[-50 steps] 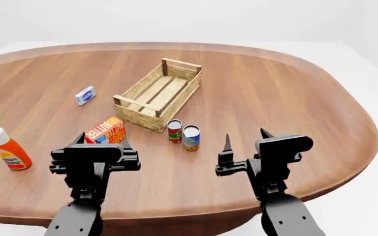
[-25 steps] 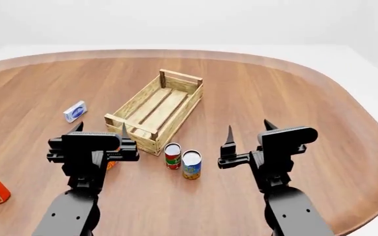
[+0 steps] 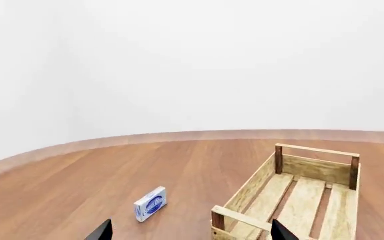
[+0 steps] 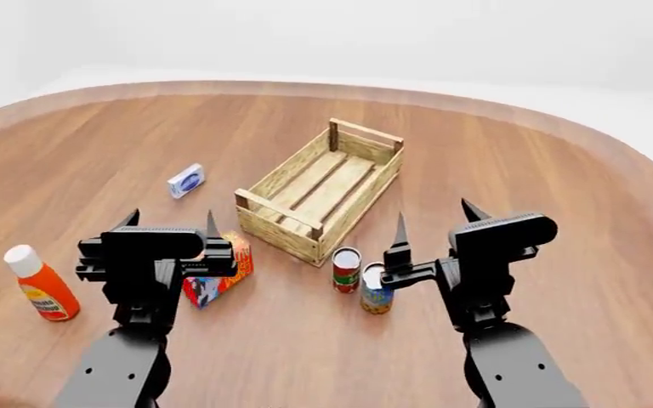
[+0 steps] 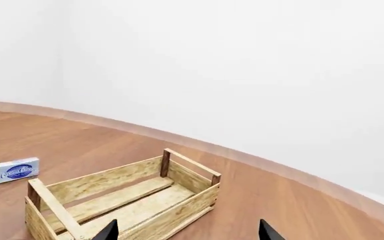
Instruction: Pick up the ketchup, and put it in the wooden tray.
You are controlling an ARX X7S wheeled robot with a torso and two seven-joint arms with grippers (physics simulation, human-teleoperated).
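The ketchup (image 4: 41, 284), a red-orange bottle with a white cap, stands upright on the table at the near left. The wooden tray (image 4: 322, 189) (image 3: 303, 195) (image 5: 122, 196) sits empty at the table's middle. My left gripper (image 4: 171, 223) hangs open above the table to the right of the ketchup, apart from it. My right gripper (image 4: 434, 218) is open too, near the tray's right side, with nothing between its fingers. In both wrist views only the dark fingertips (image 3: 100, 231) (image 5: 267, 231) show at the frame's lower edge.
A red butter box (image 4: 218, 270) lies just behind my left gripper. Two small cans (image 4: 347, 269) (image 4: 377, 289) stand in front of the tray. A small blue-and-white box (image 4: 186, 180) (image 3: 150, 203) (image 5: 17, 170) lies left of the tray. The round wooden table (image 4: 553, 187) curves off at right.
The head view has shifted: the tray and cans now sit further right, and the ketchup has come back fully into view at the left. Both grippers stay open.
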